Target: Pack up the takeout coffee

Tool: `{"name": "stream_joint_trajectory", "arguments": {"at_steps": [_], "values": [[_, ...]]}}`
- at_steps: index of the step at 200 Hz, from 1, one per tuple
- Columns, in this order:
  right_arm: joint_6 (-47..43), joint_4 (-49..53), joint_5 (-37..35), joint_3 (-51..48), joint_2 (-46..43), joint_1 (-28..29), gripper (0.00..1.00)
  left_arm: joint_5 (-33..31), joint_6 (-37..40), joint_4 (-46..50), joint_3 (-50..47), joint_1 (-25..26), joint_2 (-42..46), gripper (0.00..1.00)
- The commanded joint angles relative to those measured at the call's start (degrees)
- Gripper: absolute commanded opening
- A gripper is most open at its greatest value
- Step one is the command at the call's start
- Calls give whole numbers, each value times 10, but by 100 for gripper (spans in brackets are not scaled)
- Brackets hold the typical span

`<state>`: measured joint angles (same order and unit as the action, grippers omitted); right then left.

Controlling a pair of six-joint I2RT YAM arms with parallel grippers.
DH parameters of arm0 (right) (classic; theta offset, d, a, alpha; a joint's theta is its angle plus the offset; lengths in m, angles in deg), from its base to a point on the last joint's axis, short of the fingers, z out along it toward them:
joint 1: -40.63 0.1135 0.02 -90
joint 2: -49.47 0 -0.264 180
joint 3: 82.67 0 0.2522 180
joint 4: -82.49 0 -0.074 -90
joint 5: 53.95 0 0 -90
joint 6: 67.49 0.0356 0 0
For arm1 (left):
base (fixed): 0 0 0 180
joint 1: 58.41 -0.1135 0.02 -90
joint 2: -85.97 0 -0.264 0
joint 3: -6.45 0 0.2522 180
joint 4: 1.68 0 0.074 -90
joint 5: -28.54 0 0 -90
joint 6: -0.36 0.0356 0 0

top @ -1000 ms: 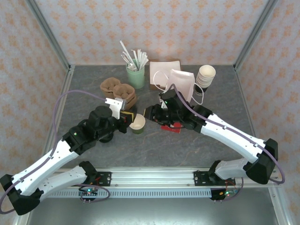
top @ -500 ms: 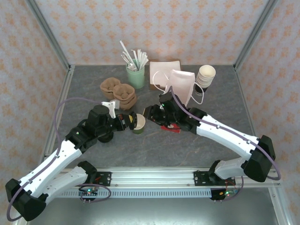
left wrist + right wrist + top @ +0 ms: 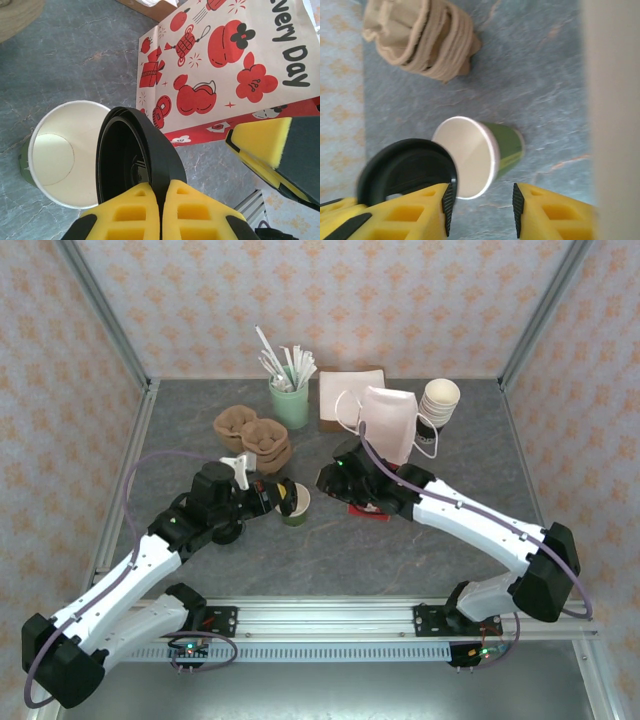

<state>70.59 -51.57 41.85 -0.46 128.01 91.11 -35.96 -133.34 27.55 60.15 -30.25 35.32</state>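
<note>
Takeout coffee (image 3: 295,512): cup open, just left of the paper bag (image 3: 388,425); capping looks next.
Left gripper (image 3: 161,192) pinches the black lid (image 3: 122,150) by its rim, now swung over the cup; right gripper (image 3: 482,200) spread, hovering near the cup, holding nothing.

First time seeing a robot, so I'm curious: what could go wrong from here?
The left gripper pinches the black lid only by its rim, tilted, so it might land crooked. Nothing holds the green cup, so a push could tip it. The right gripper hovers close; the arms could bump.
</note>
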Motion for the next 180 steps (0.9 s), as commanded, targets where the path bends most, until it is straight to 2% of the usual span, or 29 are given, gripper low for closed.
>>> {"name": "stream_joint_trajectory", "arguments": {"at_steps": [1,106,124,155,180], "values": [[-28,95,-68,22,-24,1,39,13,-3,-24,-3,-7,-7,6],[-70,202,-107,26,-86,-48,41,20,-9,-55,-13,-11,-29,6],[-61,179,-56,26,-97,-48,41,22,-12,-64,-15,-11,-31,6],[-19,45,87,-2,-104,-45,41,29,-22,-86,-24,-19,-39,6],[0,6,113,3,-95,-22,40,39,-32,-102,-31,-23,-45,6]]}}
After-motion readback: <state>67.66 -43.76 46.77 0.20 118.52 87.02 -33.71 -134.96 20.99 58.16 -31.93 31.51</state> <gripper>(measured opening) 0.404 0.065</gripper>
